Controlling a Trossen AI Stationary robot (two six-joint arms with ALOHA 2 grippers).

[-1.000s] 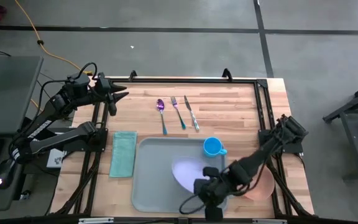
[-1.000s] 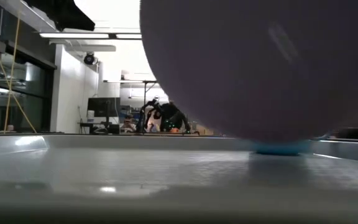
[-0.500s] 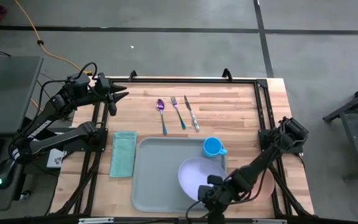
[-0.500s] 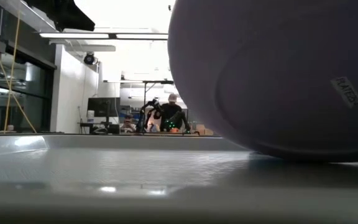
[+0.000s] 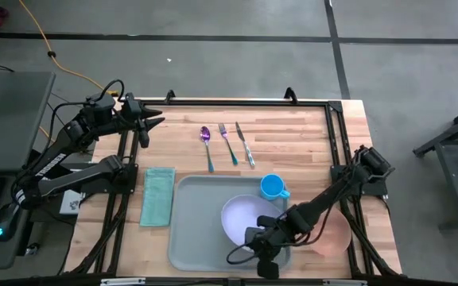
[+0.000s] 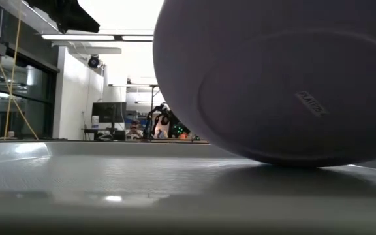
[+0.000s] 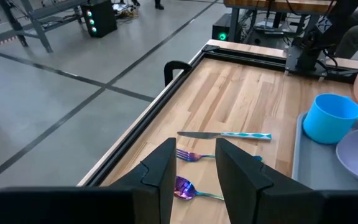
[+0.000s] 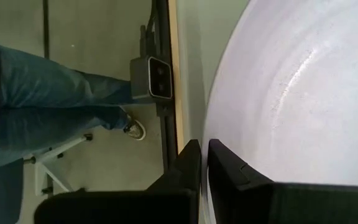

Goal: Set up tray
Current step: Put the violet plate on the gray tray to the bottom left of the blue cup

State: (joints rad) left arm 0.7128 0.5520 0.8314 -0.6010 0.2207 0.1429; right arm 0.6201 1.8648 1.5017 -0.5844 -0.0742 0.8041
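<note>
1. The tray (image 5: 193, 226) lies flat on the desk (image 5: 293, 139), at the near edge in the middle.
2. The right end effector (image 5: 254, 241) is low over the tray. Its fingers are pressed together on the rim of the plate (image 5: 241, 218).
3. The plate is tipped up, with one edge touching the tray floor.
4. A blue cup (image 5: 271, 187) stands in the tray's far right corner.
5. A cloth (image 5: 158, 196) lies just beside the tray on the left.
6. A spoon (image 5: 206, 143), fork (image 5: 227, 141) and knife (image 5: 246, 144) lie side by side past the tray.
7. The left end effector (image 5: 156, 117) hangs at the far left corner of the desk, fingers partly spread, holding nothing.
</note>
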